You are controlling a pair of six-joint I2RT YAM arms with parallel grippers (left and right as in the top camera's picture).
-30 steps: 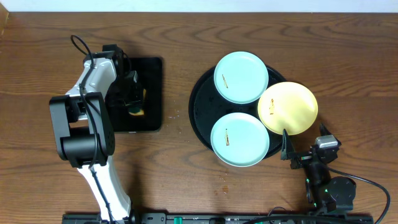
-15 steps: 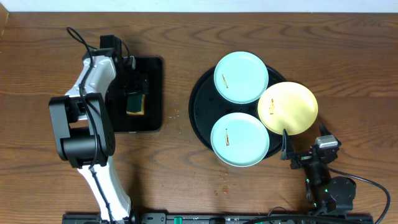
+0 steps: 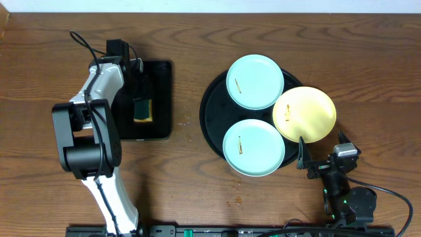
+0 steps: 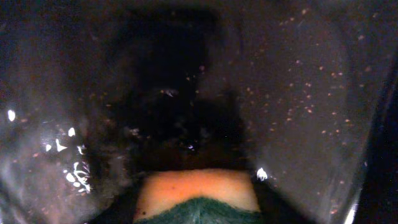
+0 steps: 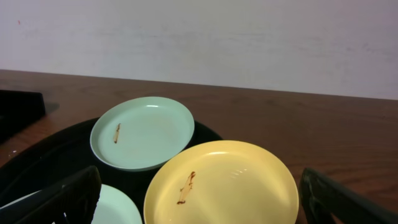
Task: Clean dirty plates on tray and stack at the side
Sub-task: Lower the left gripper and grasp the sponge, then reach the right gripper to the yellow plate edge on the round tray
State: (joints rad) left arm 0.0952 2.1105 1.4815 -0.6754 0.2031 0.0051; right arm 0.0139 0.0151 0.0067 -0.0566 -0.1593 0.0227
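A brown wooden table (image 3: 197,39) filled the overhead view, with a pale wall behind it in the right wrist view. The right gripper (image 3: 321,157) had its jaws spread wide and held nothing; its two dark fingers (image 5: 62,199) showed at the lower corners of its own camera. It hung high near the table's front edge, just beside the round black tray (image 3: 206,112), aimed across it toward the wall, with the right arm folded tight behind it. On the tray a far mint plate (image 3: 255,81) and a near mint plate (image 3: 254,147) lay flat, each with a short brown smear. The yellow plate (image 3: 304,114), also smeared, lay close against both on the right, hanging out over the tray's rim. The left arm rose from its base, bent and reached forward, with the left gripper (image 3: 141,97) pointing down over a small rectangular tray (image 3: 162,79). A sponge (image 3: 143,110), yellow with a green top, lay under it, its long axis running front to back. The left wrist view was dark and blurred, so whether those jaws gripped the sponge could not be told
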